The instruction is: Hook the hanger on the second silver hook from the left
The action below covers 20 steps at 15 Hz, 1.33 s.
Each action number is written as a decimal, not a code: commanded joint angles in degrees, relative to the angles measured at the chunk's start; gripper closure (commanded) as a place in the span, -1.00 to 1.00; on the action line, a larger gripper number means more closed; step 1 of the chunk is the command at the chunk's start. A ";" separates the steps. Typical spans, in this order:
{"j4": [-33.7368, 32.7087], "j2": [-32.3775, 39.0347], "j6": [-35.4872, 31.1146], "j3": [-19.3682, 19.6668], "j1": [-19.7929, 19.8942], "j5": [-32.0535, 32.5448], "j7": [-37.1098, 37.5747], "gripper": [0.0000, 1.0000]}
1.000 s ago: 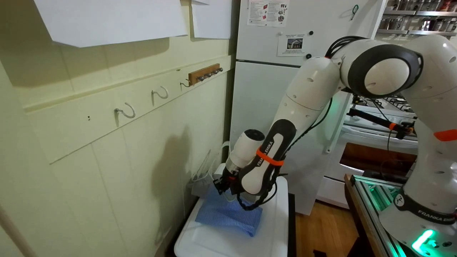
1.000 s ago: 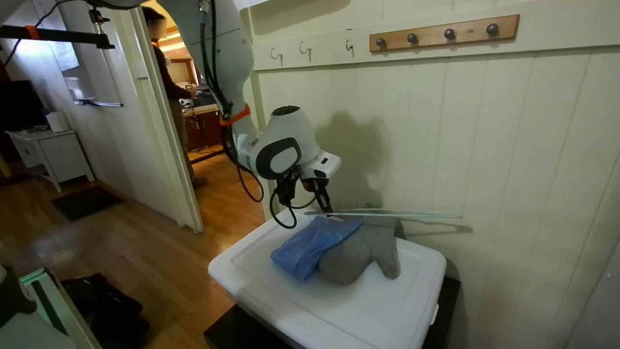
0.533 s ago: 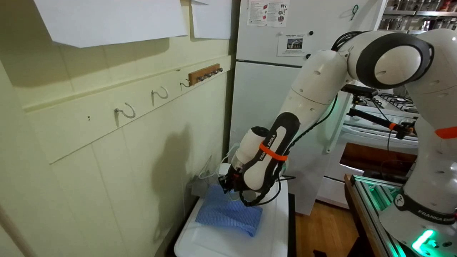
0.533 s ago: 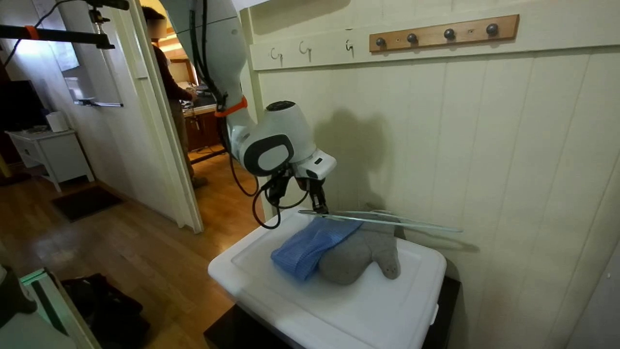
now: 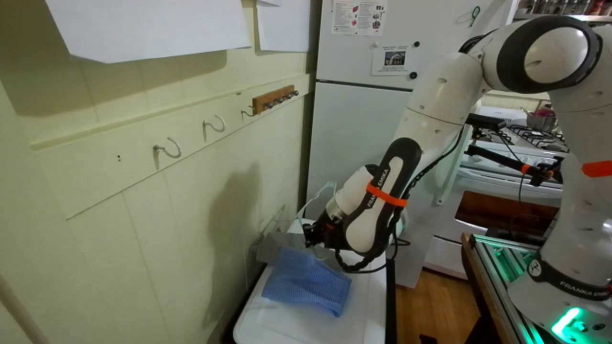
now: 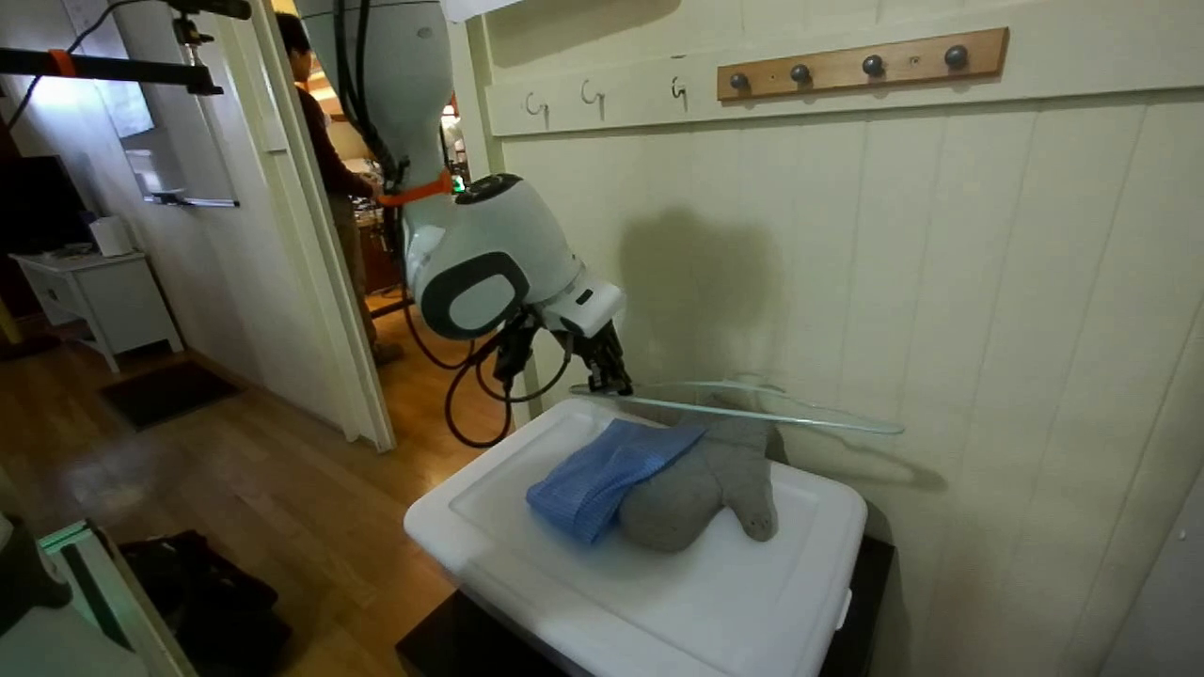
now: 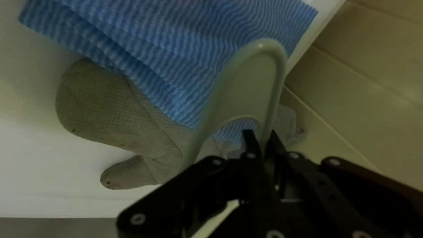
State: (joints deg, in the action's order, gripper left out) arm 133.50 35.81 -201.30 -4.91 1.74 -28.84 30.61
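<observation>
The hanger (image 6: 752,413) is a thin pale frame held above the blue cloth and the grey mitt, nearly level in an exterior view. It also shows as a pale loop (image 5: 315,197) beside the gripper. My gripper (image 7: 261,135) is shut on one bar of the hanger; a rounded end of it (image 7: 252,89) extends beyond the fingertips. The gripper shows in both exterior views (image 5: 308,238) (image 6: 611,387), low above the bin. The second silver hook from the left is on the wall rail, in both exterior views (image 5: 223,126) (image 6: 599,97). The hanger's top hook cannot be made out clearly.
A white bin lid (image 6: 715,602) bears the folded blue cloth (image 6: 602,480) and a grey mitt (image 6: 696,498). Other hooks (image 6: 536,105) (image 6: 677,89) and a wooden knob rack (image 6: 847,66) flank the second hook. A white refrigerator (image 5: 354,124) stands beside the wall.
My gripper has risen and drawn away from the wall with the hanger. The hanger has lifted off the cloth at the gripper end and tilted. The cloth and mitt have not moved.
</observation>
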 commanded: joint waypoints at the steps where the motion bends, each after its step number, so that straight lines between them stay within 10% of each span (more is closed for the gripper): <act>1: 6.40 -2.75 -9.50 -4.92 4.53 2.12 2.85 0.95; 20: 20.91 -13.36 -41.44 -0.96 4.52 13.77 4.19 0.95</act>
State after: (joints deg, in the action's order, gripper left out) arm 151.32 25.56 -240.30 -6.88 5.69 -19.24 33.76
